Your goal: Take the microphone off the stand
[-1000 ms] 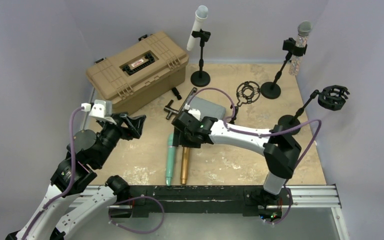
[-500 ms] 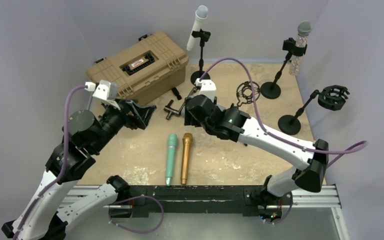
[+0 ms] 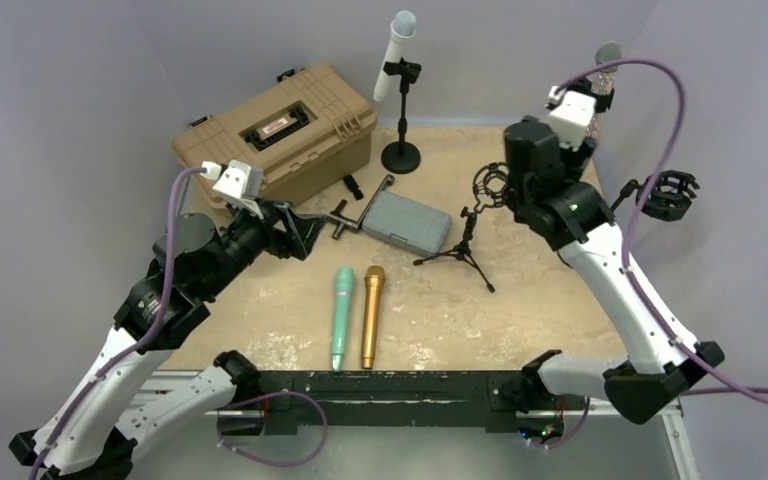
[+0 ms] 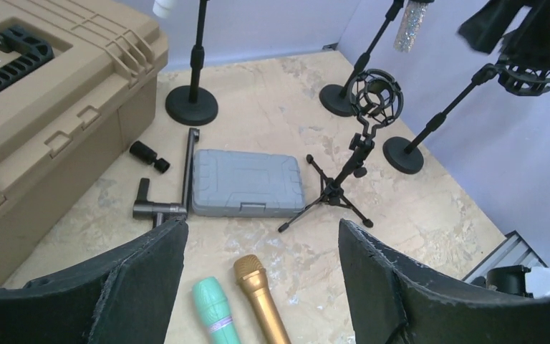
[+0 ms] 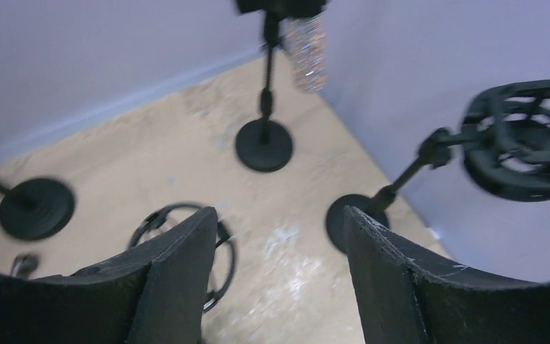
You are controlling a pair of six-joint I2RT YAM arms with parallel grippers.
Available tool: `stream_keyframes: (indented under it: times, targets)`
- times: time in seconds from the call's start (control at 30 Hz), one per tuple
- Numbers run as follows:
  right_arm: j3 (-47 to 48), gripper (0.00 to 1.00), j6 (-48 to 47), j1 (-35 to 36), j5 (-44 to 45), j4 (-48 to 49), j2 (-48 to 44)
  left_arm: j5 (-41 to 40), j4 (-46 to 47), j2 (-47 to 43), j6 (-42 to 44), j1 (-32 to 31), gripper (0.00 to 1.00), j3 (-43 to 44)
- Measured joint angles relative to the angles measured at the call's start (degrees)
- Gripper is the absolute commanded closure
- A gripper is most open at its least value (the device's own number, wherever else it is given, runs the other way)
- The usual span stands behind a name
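Mottled beige tabletop (image 3: 440, 310), glittery microphone (image 5: 306, 46) (clip-held)

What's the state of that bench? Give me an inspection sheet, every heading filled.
Surface: tan table, worn pale patches.
Job's things: white microphone clipped in rear stand; glitter microphone clipped in corner stand; green microphone and gold microphone lying side by side.
Clutter: tan case, grey case, metal T-piece, tripod and angled stand with empty shock mounts.
Tools: left tool and right tool open, empty.
Cables: purple cable along each arm.
Surroundings: lavender walls.
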Motion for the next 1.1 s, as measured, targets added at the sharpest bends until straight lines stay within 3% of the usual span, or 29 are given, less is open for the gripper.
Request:
stream_keyframes:
  times: [0.2, 0.37, 0.63, 0.87, 1.1]
  targets:
    - [0.1, 0.37, -5.8, -11.1, 3.7, 2.8, -0.2, 1.1, -0.1, -1.5, 0.8, 0.0, 0.25, -1.4]
    - [4.8, 0.39, -6.2, -17.6, 2.0, -0.3, 8.4, 2.4, 0.8, -2.8, 1.1, 0.0, 0.25, -1.5]
    - [15.0, 0.42, 1.4, -20.9, 5.2, -15.6, 23.5, 5.6, 1.0, -2.7, 0.6, -0.2, 0.24, -2.4]
    - [15.7, 0.30, 9.5, -22.4, 11.5, -27.9, 30.3, 3.7, 0.9, -3.4, 1.2, -4.8, 0.24, -2.4]
    - [11.3, 0.26, 2.8, -27.2, 10.2, -19.4, 25.7, 2.8, 0.7, 0.4, 1.2, -6.5, 0.24, -2.4]
